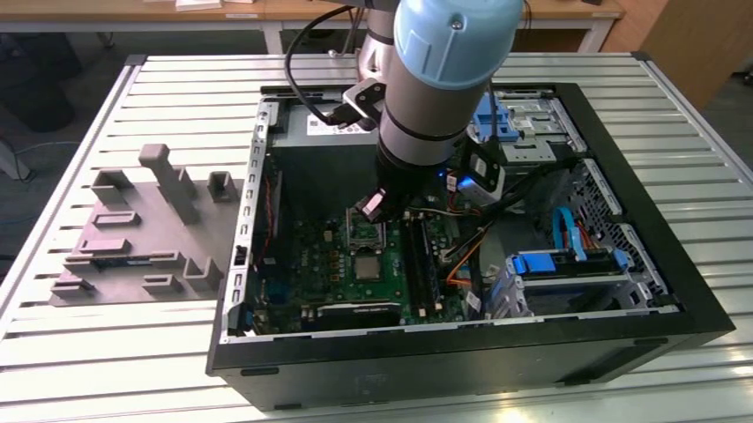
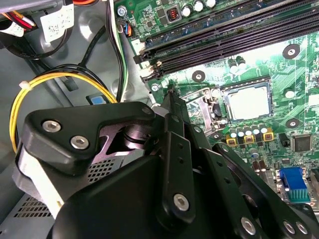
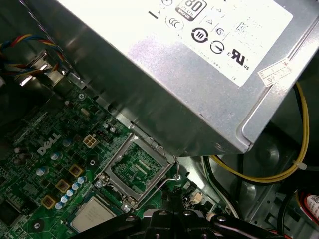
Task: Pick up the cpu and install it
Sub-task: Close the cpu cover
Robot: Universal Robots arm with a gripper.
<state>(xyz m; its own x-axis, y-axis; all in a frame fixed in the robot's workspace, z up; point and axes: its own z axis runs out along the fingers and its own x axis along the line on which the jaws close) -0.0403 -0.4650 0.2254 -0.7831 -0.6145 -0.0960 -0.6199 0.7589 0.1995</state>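
Work surface: slatted aluminium table (image 1: 153, 352). On it, exterior view's left: grey moulded tray (image 1: 141, 238) w/ upright blocks. Just beside it, to exterior view's right: open black PC case (image 1: 471, 361), lying flat.

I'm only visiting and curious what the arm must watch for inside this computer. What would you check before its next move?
1. Chip lying flat in place on the green board: ok.
2. Metal frame closed over the chip: not ok, it stands open beside the chip.
3. Gripper free of any load: ok.
4. Gripper close to the frame's wire lever: ok.
5. Yellow cable away from the chip: ok, it loops off to the side.
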